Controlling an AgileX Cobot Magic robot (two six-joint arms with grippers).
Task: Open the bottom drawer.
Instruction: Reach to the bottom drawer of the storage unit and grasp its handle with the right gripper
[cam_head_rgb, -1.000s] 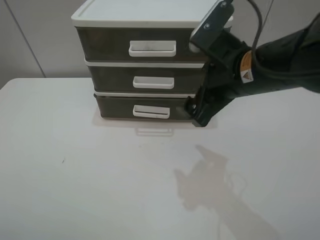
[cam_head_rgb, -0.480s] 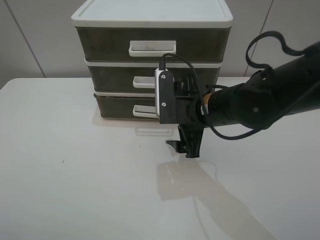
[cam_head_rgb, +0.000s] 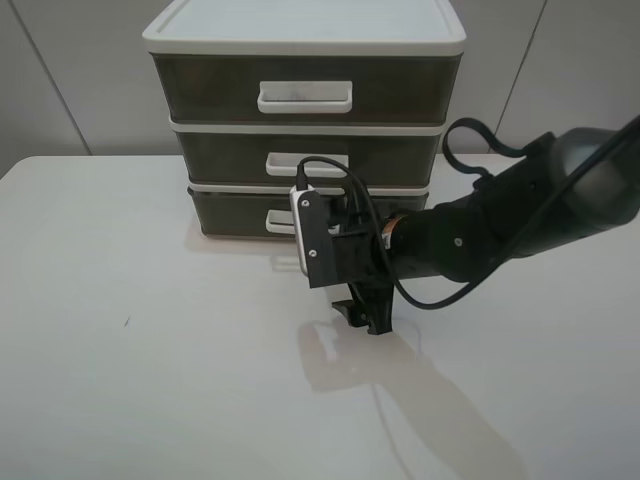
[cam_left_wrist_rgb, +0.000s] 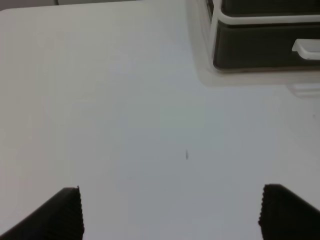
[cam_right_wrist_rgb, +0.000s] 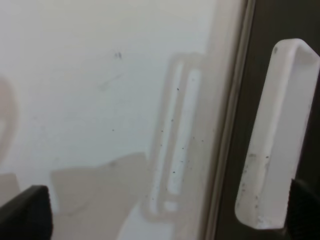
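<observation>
The bottom drawer (cam_head_rgb: 228, 213) is the lowest smoky grey-brown tier of the white-framed unit and sits flush, shut. My right arm covers most of its white loop handle (cam_head_rgb: 279, 220). My right gripper (cam_head_rgb: 362, 318) hangs open just above the table, in front of that drawer. In the right wrist view the handle (cam_right_wrist_rgb: 277, 135) is close, beside one dark fingertip (cam_right_wrist_rgb: 305, 206), and touches neither finger. My left gripper (cam_left_wrist_rgb: 175, 212) is open and empty over bare table, far from the drawer (cam_left_wrist_rgb: 260, 45). It is out of the high view.
Two matching drawers (cam_head_rgb: 300, 155) stack above, under the white lid (cam_head_rgb: 300, 25). The white table (cam_head_rgb: 130, 360) has a small dark speck (cam_head_rgb: 126, 321). A grey wall stands behind the unit. My right arm's cable (cam_head_rgb: 470, 135) loops up beside the unit's right side.
My right arm has swung from the unit's right side round to its front, then moved left and lower. Its gripper now hangs before the bottom drawer. The drawers have not moved.
</observation>
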